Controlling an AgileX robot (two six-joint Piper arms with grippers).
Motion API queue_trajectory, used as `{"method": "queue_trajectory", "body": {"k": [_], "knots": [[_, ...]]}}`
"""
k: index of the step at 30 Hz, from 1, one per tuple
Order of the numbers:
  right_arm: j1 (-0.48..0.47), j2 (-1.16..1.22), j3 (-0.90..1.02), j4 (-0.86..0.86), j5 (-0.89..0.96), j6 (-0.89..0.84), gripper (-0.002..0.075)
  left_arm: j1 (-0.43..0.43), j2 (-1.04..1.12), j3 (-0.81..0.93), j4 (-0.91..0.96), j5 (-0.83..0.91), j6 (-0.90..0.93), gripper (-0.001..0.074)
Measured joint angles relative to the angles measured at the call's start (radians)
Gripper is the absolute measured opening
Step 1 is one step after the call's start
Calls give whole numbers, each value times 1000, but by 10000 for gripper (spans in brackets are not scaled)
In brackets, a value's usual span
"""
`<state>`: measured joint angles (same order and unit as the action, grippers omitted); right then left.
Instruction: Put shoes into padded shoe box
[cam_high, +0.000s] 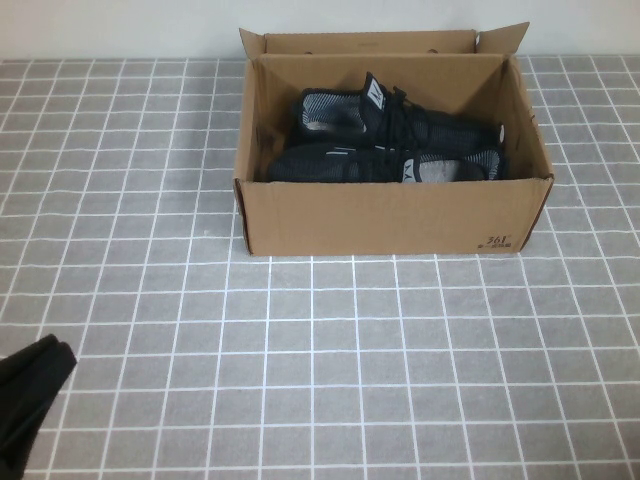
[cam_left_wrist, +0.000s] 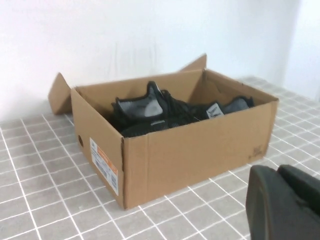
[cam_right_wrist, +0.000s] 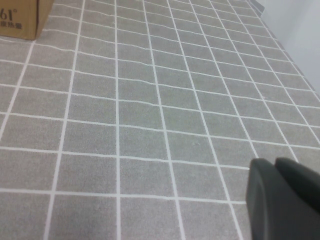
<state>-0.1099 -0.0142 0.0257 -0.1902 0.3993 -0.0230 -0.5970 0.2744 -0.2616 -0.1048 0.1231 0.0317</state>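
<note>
Shoes lie side by side inside the padded shoe box, which sits open on the tiled table at its far middle, so the packing looks done and what remains is, by my judgement, to keep both arms clear of the cardboard. Left gripper hovers at the near left corner, well apart from the box, and right gripper shows only in its wrist view over bare tiles; both claws are clenched.

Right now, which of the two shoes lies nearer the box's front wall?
The lower sneaker, lying along the shoe box's printed front wall; the other sneaker sits behind it.
</note>
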Motion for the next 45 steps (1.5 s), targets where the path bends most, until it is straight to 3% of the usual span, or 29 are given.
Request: {"method": "queue_trajectory", "body": {"k": [7,20,26,33,45], "knots": [[0,0,0,0,0,0,-8,37,-87,118,0,-66,0,-3],[0,0,0,0,0,0,-8,272,-198,280,0,-36,0,-4],[0,0,0,0,0,0,-8,297,-240,289,20,24,0,-4],[0,0,0,0,0,0,-8,394,-283,289,124,85,0,-3],[0,0,0,0,0,0,-8,407,-283,289,131,243,0,-4]]}}
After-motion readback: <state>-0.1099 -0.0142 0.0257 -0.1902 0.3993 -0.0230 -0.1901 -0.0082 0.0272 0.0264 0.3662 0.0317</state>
